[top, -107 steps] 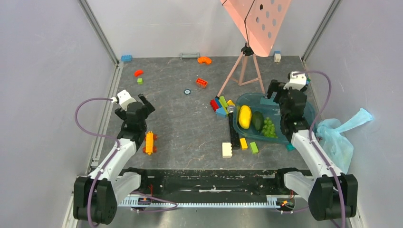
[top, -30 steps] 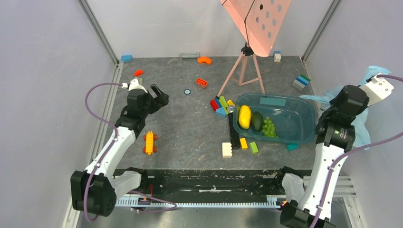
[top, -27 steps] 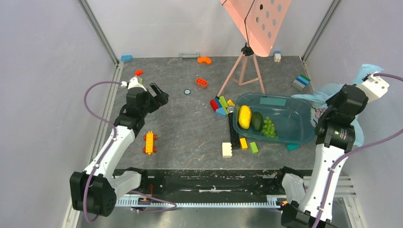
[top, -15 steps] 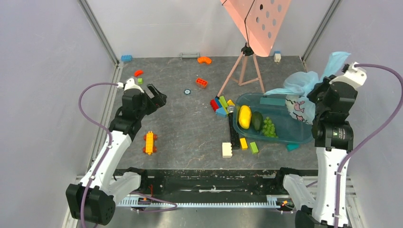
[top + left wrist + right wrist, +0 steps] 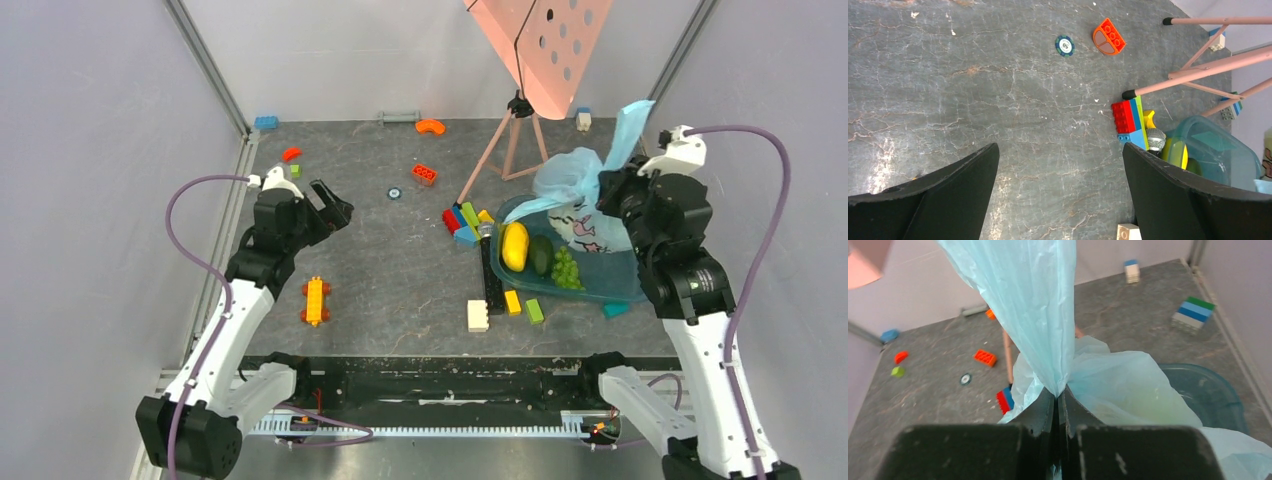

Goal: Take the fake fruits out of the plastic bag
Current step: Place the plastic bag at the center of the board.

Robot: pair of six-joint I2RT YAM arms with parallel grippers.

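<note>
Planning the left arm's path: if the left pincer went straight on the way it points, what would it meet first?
Probably bare table: only tabletop shows between the open left pincer's fingers. The chip and orange brick lie farther ahead; depth is unclear.

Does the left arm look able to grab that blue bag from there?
Probably, at a stretch. The left gripper is open, and the plastic bag hangs free from the shut right gripper above the tub, with low bricks and a tripod leg between.
</note>
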